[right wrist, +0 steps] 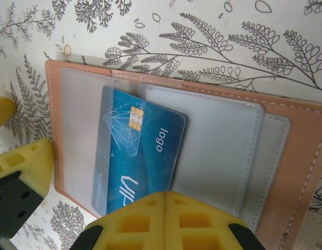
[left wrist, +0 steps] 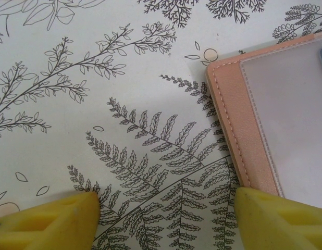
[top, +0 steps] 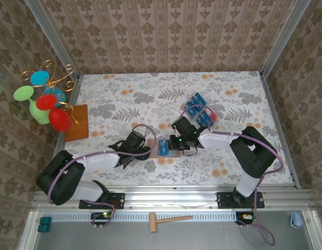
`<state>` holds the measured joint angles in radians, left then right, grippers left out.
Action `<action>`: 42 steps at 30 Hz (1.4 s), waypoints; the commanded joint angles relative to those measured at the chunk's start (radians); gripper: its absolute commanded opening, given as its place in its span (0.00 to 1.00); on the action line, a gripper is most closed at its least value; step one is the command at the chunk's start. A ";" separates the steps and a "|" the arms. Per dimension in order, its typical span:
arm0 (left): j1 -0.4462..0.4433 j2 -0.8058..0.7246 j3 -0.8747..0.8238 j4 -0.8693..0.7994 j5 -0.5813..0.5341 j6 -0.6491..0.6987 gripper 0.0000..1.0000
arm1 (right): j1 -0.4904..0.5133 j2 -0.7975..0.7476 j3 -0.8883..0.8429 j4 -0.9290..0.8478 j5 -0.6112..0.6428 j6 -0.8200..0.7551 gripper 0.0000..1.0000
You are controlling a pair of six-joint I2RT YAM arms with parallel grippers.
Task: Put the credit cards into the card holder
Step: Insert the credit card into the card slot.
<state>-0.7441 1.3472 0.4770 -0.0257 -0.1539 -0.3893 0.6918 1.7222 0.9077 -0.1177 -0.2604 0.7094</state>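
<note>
Mid-insertion: right gripper (right wrist: 166, 208) clenched at credit card (right wrist: 140, 151) lying partly inside card holder (right wrist: 286, 156), left gripper (left wrist: 163, 213) spread at its edge; next likely needs a straight push home.

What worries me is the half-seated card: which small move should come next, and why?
Probably push the credit card a little deeper with the shut right gripper: the card sits tilted in the card holder, most of its face uncovered, and that gripper is already at its near edge.
</note>
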 commanded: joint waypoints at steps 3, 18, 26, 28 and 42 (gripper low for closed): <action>0.007 0.030 -0.011 0.032 0.039 -0.010 0.70 | 0.000 0.031 -0.002 -0.015 0.018 -0.001 0.00; 0.008 0.038 -0.011 0.039 0.045 -0.011 0.70 | 0.024 0.081 0.048 -0.004 0.000 0.012 0.00; 0.007 0.034 -0.012 0.038 0.047 -0.014 0.70 | 0.033 0.085 0.066 0.008 -0.016 0.025 0.00; 0.007 0.033 -0.013 0.039 0.047 -0.013 0.70 | 0.036 0.086 0.070 0.011 -0.021 0.028 0.00; 0.024 -0.086 0.065 -0.233 -0.109 -0.178 0.67 | 0.045 0.102 0.091 0.015 -0.031 0.030 0.00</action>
<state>-0.7322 1.3010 0.5034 -0.1390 -0.1970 -0.4847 0.7311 1.8030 0.9810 -0.1066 -0.2741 0.7326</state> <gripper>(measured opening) 0.670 0.040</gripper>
